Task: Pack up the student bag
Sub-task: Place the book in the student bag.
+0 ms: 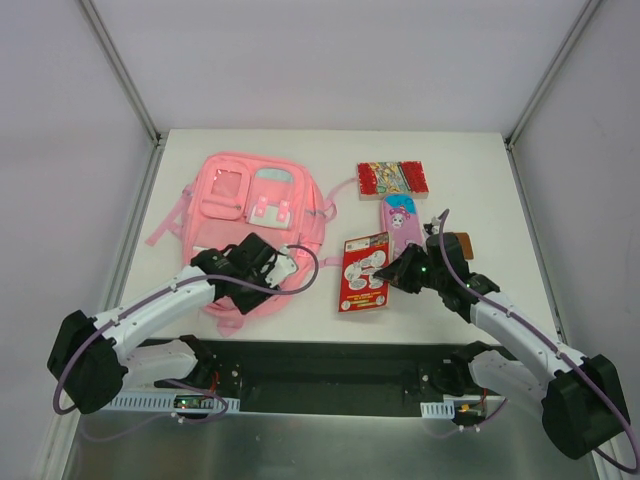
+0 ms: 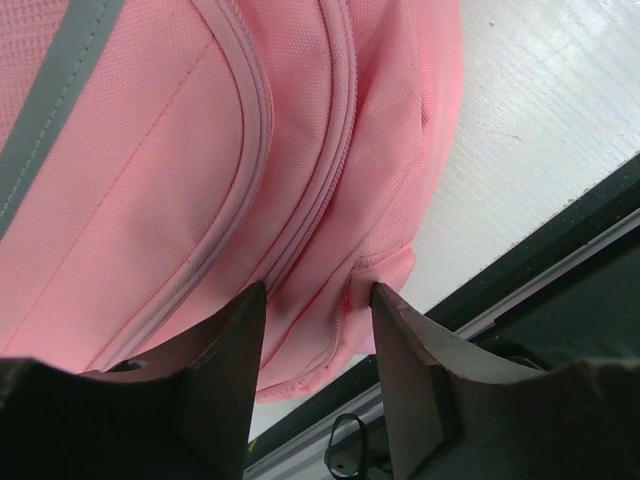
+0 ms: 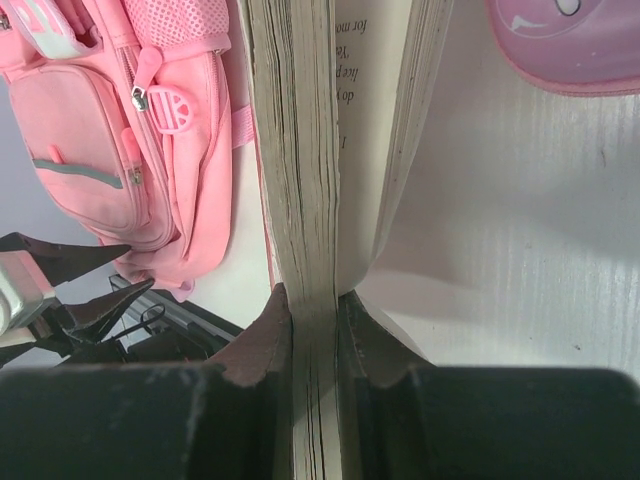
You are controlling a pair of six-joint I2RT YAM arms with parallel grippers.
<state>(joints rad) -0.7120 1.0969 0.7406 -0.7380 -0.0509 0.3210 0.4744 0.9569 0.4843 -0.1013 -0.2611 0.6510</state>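
Since the student bag [image 1: 245, 215] lies flat on the left looking zipped, nothing's packed yet imo: left gripper [image 2: 318, 295] straddles its near edge, jaws apart, right gripper [image 3: 312, 300] pinches the red book [image 1: 364, 272], pencil case [image 1: 398, 218] and patterned book [image 1: 392, 178] wait further back.

From above and behind the arms we look down on the whole table [image 1: 480, 160], with its far edge at the top and the student bag [image 1: 250, 215] on the left. From the left wrist we sit very close, looking past the left gripper [image 2: 318, 290] at the bag's near corner and the table's near edge. From the right wrist we look just as closely along the book [image 3: 300, 150] clamped in the right gripper [image 3: 313, 295]. All three views share the bag.
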